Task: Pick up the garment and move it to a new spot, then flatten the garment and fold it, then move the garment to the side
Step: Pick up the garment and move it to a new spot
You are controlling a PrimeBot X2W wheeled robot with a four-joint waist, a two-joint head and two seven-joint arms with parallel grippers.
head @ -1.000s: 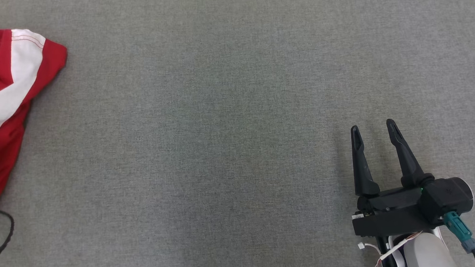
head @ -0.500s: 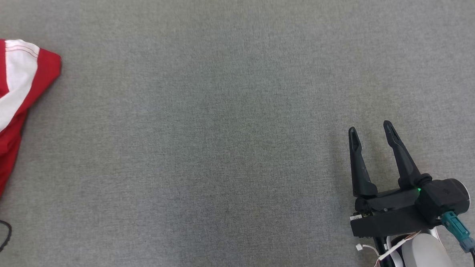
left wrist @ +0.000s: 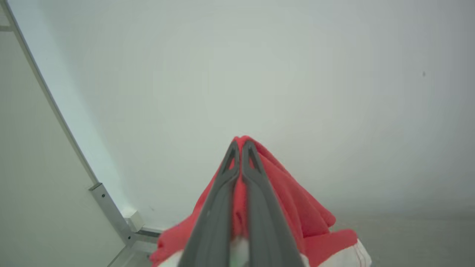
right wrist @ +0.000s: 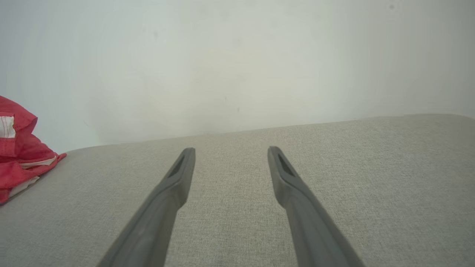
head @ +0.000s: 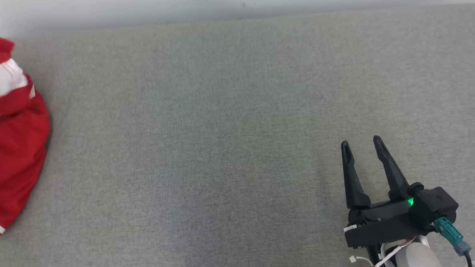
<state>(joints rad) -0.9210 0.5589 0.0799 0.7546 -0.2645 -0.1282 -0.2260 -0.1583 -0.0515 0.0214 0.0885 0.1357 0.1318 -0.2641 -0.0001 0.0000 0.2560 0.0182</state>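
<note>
Left wrist view: a metal frame (left wrist: pixel 111 207) runs down to the left of the fingers. The left gripper (left wrist: pixel 241 146) has its fingers pressed together on a fold of the red-and-white garment (left wrist: pixel 297 211). A red peak of cloth pokes just past the tips, and the rest spreads below and to the right of them, against a pale wall (left wrist: pixel 259 74).

Head view: the garment is bunched at the far left edge of the grey surface (head: pixel 202 151), well apart from the right gripper (head: pixel 361 142) at the lower right. Its fingers are spread wide and hold nothing.

Right wrist view: the garment sits far to the left of those fingers, near the surface's far edge.
</note>
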